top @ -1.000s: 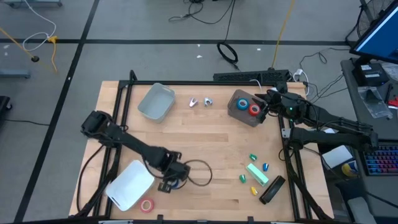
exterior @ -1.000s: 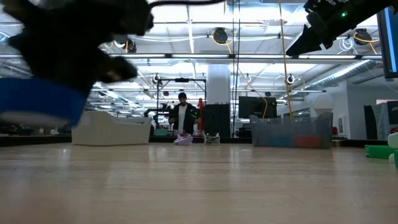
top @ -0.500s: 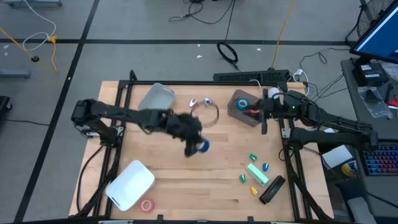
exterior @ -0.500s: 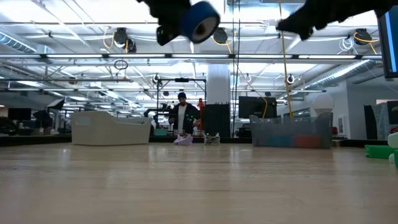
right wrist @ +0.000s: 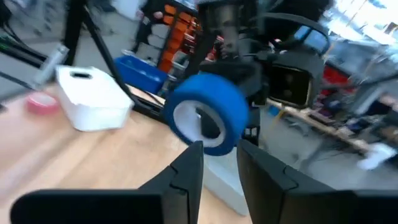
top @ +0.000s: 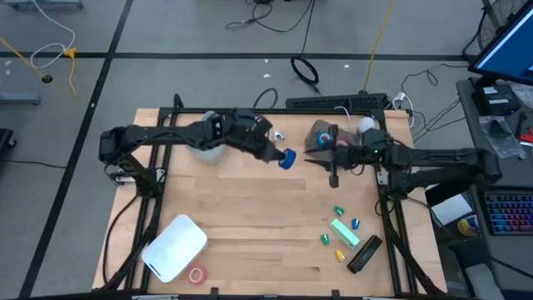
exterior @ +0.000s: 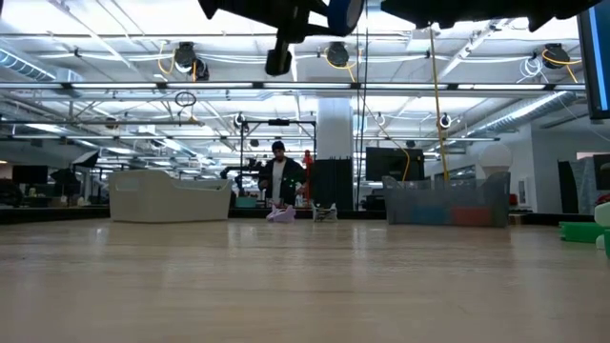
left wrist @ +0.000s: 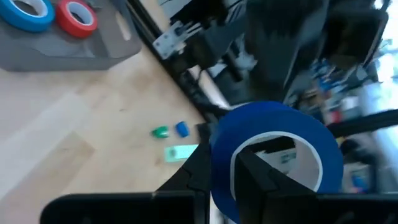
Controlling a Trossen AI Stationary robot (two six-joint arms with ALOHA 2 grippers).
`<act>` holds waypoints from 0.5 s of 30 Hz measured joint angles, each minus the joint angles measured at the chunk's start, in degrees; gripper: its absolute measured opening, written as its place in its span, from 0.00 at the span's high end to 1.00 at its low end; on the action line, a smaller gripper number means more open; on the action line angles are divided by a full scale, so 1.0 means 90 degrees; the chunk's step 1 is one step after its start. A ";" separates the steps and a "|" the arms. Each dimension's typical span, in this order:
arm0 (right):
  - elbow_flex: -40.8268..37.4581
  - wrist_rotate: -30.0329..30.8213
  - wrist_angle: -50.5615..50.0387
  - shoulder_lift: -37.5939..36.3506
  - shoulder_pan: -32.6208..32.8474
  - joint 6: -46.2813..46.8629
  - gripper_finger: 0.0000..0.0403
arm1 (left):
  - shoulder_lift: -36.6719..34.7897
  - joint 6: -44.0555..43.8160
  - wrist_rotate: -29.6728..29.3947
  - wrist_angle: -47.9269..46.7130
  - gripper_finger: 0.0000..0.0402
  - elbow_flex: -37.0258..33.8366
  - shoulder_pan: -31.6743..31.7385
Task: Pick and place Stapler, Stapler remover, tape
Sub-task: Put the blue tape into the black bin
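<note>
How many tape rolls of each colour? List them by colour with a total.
Blue tape rolls: 2, held blue roll in the left tool, binned blue roll in the grey bin.
Red tape rolls: 2, binned red roll, loose red roll on the table.
Total: 4.

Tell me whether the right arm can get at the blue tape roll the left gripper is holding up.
Probably yes. The left gripper holds the blue tape roll in mid-air, clamped through its rim, and the right gripper faces it with nothing between them; its fingers look only slightly parted.
</note>
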 joint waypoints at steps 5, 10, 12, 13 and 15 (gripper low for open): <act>0.0000 0.0717 0.0525 0.0128 0.0321 -0.0654 0.70 | 0.0000 -0.0804 0.0506 0.0303 0.91 0.0000 0.0360; 0.0000 0.1594 0.0898 0.0131 0.0517 -0.1009 0.58 | 0.0000 -0.1386 0.0912 0.0415 0.91 0.0000 0.0544; 0.0000 0.1763 0.0966 0.0165 0.0545 -0.1037 0.55 | 0.0050 -0.1507 0.0956 0.0434 0.91 0.0000 0.0543; 0.0000 0.1810 0.1001 0.0203 0.0545 -0.1039 0.53 | 0.0074 -0.1568 0.0977 0.0447 0.91 0.0000 0.0542; 0.0000 0.1800 0.1044 0.0301 0.0545 -0.1084 0.52 | 0.0103 -0.1680 0.1001 0.0439 0.91 -0.0007 0.0542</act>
